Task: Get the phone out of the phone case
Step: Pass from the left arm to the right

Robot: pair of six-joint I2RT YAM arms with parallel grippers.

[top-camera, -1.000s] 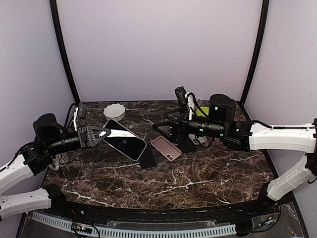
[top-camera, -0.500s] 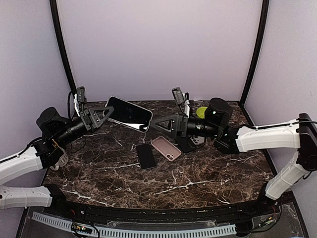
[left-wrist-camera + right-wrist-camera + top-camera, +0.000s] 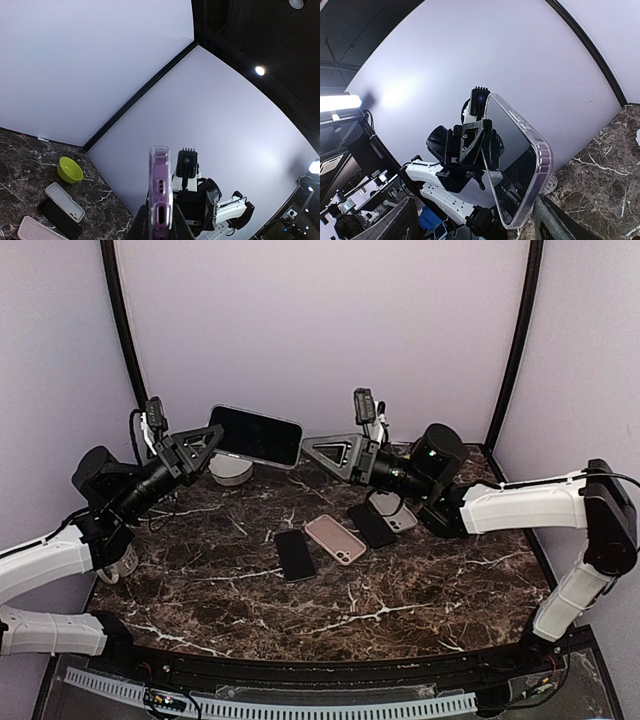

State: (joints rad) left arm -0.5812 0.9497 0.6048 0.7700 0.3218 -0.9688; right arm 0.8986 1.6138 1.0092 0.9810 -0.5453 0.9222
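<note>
Table (image 3: 400,600) was dark brown marble with white veins. Back wall (image 3: 320,330), left wall (image 3: 50,360) and right wall (image 3: 590,350) were plain pale lavender panels. Black posts (image 3: 125,340) ran up both back corners. Left wrist view showed a dark ceiling (image 3: 250,25) above the panels with a small round lamp (image 3: 259,70) lit. Right wrist view showed a bright strip light (image 3: 337,102) at left.

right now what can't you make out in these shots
- Left wrist: the phone is edge-on, so its screen and back are hidden; the bottom edge cuts off the left gripper fingers.
- Right wrist: the bottom edge cuts off the right gripper fingers, so contact with the case is unclear.
- Top: too small to tell whether phone and case have parted; the phone hides part of the bowl.
</note>
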